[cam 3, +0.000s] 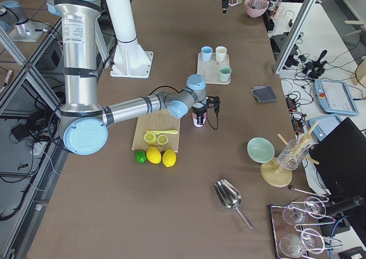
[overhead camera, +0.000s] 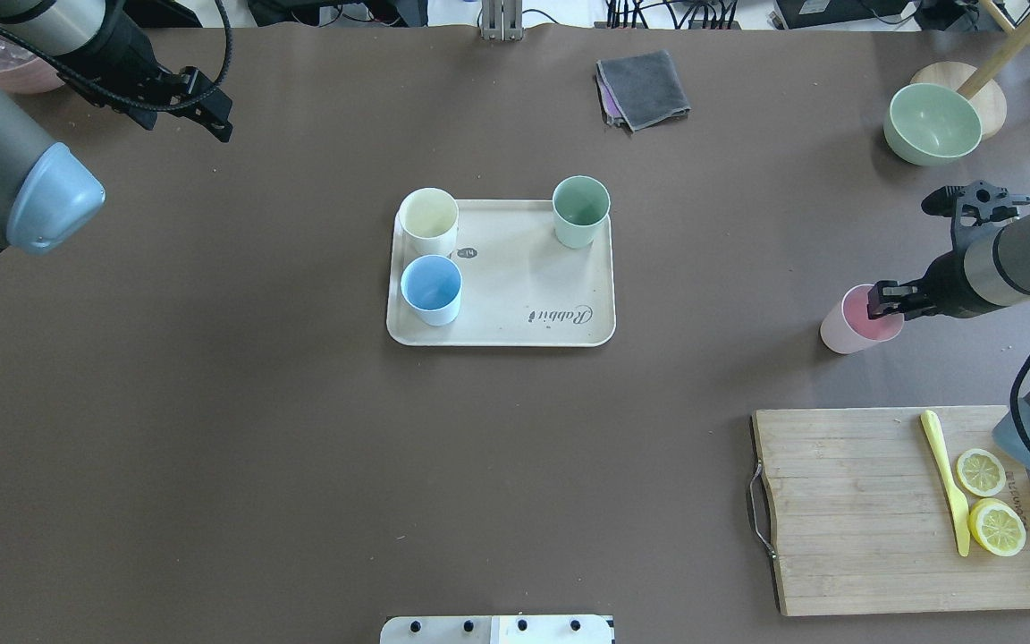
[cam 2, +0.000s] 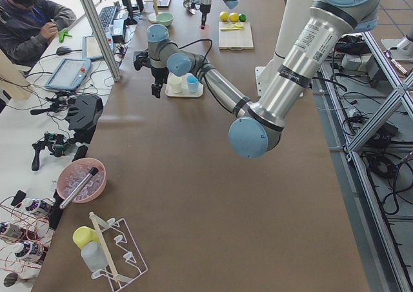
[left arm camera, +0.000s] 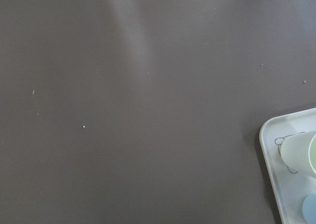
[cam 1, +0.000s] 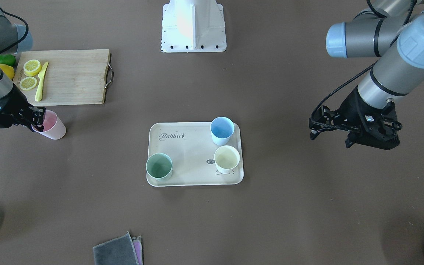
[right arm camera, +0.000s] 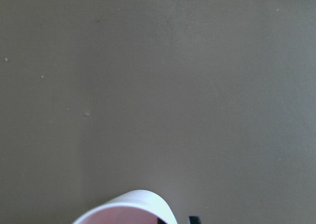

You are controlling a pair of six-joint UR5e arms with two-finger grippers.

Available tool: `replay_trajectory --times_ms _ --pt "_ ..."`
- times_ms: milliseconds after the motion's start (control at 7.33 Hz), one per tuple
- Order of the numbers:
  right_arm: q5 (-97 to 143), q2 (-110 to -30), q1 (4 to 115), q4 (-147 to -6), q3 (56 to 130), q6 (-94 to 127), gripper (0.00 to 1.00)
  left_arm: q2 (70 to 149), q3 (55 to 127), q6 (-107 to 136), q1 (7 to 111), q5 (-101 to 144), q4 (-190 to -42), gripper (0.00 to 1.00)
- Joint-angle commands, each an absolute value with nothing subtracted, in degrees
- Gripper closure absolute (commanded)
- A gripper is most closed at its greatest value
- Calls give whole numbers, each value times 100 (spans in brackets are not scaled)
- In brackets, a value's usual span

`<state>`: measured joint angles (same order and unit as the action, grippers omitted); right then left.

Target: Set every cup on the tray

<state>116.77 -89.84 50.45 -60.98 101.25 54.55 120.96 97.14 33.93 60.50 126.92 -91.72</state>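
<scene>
the tray [cam 1: 190, 154] sits mid-desk [cam 1: 289, 213] with green cup [cam 1: 159, 166], blue cup [cam 1: 222, 129], yellow cup [cam 1: 226, 159] aboard. the pink cup [cam 1: 55, 129] stands toward the desk's right end, the right end effector [cam 1: 38, 123] straddling its rim; clamped or not, i can't tell. the left end effector [cam 1: 313, 129] hangs open, empty, farther off.

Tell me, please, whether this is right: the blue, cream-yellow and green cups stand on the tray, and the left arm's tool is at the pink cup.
Not quite: it is the right arm's tool at the pink cup, as the overhead exterior view shows. The rest holds.
</scene>
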Motion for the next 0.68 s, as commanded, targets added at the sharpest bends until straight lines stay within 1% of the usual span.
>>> replay_trajectory --times_ms 0,273,545 --pt "11794 -8555 5045 -6161 10222 6060 100 12094 9703 3393 6056 12700 -9176 3" --pt "11760 -7861 4722 -6370 10213 6939 100 12094 9694 3393 6056 12700 -9176 3" --pt "11149 -6528 4108 -7946 10195 7669 100 12094 9686 3384 6056 12700 -9176 3"
